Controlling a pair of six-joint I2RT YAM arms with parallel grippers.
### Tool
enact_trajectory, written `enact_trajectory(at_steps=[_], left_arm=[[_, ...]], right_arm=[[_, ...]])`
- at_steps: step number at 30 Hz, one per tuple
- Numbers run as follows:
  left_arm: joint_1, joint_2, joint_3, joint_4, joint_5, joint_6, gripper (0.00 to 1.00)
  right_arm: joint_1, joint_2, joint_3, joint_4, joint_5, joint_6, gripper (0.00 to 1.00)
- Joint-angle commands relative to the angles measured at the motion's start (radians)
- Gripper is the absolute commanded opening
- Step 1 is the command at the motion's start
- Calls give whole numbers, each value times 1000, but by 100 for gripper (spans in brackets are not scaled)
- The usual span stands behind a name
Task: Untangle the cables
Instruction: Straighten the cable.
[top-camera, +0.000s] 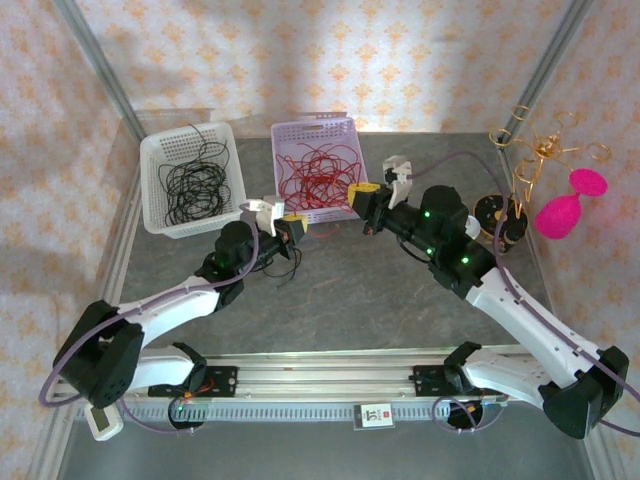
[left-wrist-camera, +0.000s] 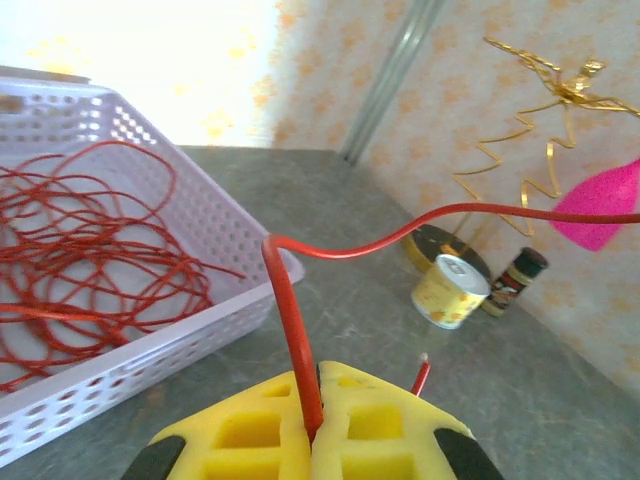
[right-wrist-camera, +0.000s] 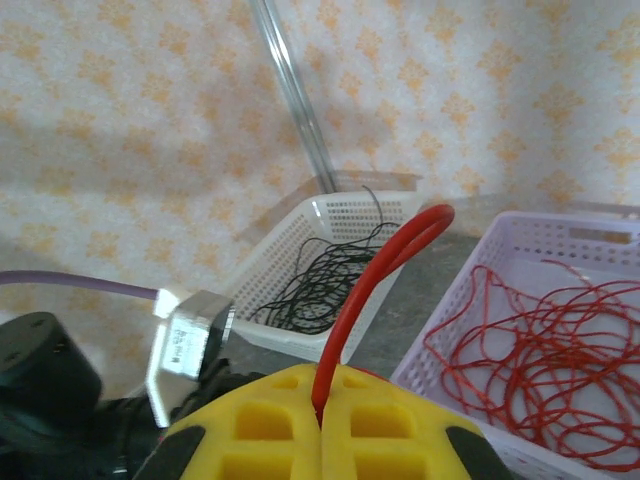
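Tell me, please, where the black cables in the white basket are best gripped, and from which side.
Probably an outer loop of the black cables, from straight above: they lie as loose flat coils, and the walls of the white basket block a sideways approach.

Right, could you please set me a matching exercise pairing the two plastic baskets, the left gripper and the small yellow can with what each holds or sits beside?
Column one:
1. white perforated plastic basket
2. lilac perforated plastic basket
3. left gripper
4. small yellow can

Column two:
A. shut on a thin red cable
B. beside a small dark bottle
C. holds loose red cables
D. holds thin black cables

Pairs: 1-D, 2-C, 3-A, 4-B.
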Motion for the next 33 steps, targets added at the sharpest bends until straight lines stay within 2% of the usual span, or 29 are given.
enact_trajectory(at_steps=[1, 8, 11, 17, 21, 26, 30, 33], left_arm=[[25, -75, -1, -189, -141, 70, 0], [115, -265, -39, -406, -222, 107, 0], [133, -330, -36, -475, -254, 125, 0], [170, -364, 15, -560, -271, 138, 0], [197, -363, 47, -572, -264, 127, 0], [214, -336, 109, -547, -189, 116, 0], [214, -261, 211, -536, -153, 133, 0], [214, -165, 300, -486, -90, 121, 0]], right_arm=[[-7, -19, 72, -57, 136, -107, 0], [-7, 7, 97, -96, 567, -310, 0], [-9, 4, 83, -45, 671, -355, 0], [-39, 33, 89, -21, 752, -427, 0], [-124, 30, 93, -34, 692, -372, 0], [-246, 13, 81, -21, 477, -243, 0], [-259, 65, 111, -34, 396, -187, 0], [-260, 145, 145, -24, 215, -102, 0]])
